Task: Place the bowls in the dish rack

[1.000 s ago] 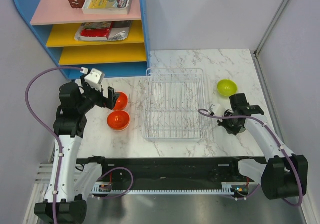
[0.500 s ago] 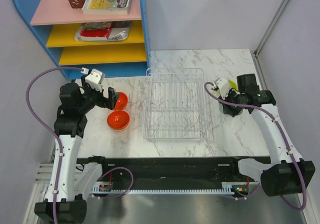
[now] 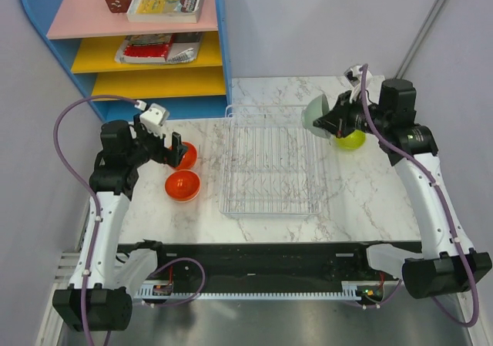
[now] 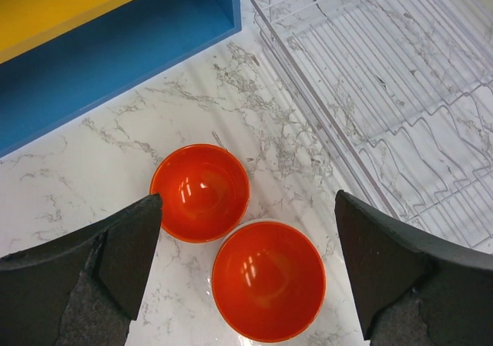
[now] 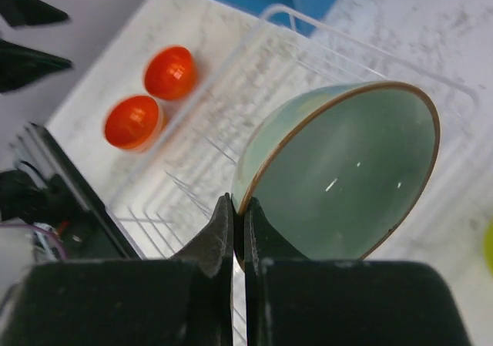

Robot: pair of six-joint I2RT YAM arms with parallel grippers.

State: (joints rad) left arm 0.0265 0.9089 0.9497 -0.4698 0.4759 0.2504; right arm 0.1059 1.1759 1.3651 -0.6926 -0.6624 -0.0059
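The right tool (image 5: 238, 207) is clamped on the rim of a pale grey-green glazed bowl (image 5: 339, 176), tilted on edge, likely to slot into the silver-white wire dish rack (image 3: 269, 161) below it. The left tool (image 4: 246, 207), jaws apart, hovers above two glossy orange bowls (image 4: 200, 192), seemingly ready to take one.

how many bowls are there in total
4: two glossy orange bowls left of the wire dish rack, one pale green ceramic bowl gripped by the right hand, one lime-green bowl partly hidden behind it.

Glossy orange bowls (image 4: 268, 280), wire dish rack (image 4: 385, 76), seemingly glazed green bowl (image 5: 347, 176)
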